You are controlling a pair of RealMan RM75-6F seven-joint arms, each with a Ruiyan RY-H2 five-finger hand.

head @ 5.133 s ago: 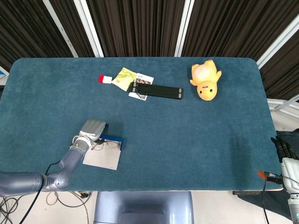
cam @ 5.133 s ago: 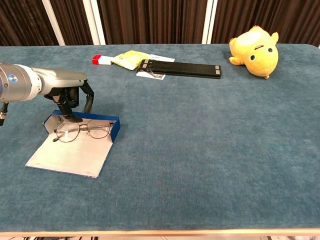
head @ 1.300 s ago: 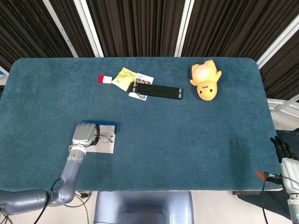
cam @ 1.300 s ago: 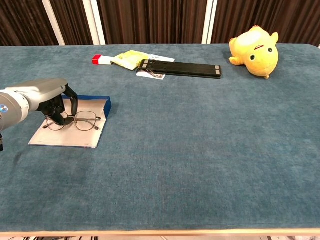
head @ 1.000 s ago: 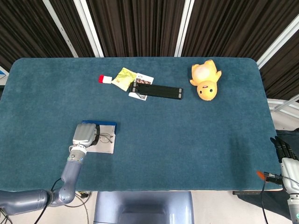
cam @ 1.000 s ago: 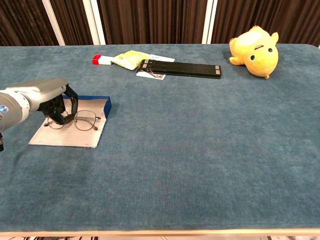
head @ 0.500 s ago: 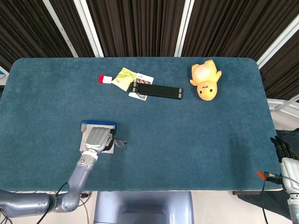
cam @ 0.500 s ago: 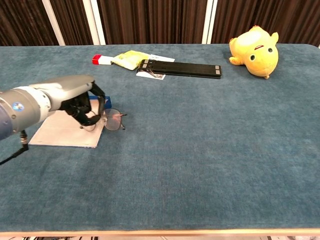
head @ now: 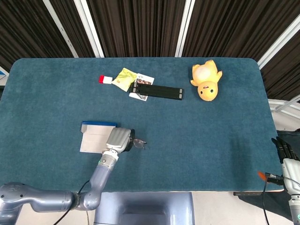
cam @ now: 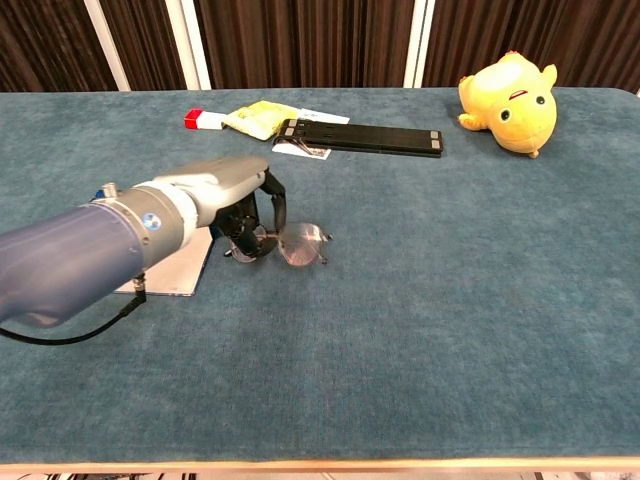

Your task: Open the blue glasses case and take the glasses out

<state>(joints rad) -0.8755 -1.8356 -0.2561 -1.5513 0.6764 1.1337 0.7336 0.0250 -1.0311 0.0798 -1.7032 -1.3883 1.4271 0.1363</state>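
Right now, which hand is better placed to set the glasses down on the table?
The left hand: it already holds the glasses, clear of the open case. The right hand hangs off the table's right edge.

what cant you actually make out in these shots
- Glasses: the left hand covers one end, so the exact grip is hidden; tiny in head view.
- Blue glasses case: mostly behind the left arm in chest view.
- Right hand: cut off at the head view's edge, finger pose unclear; absent from chest view.
- Print on the yellow packet: too small.
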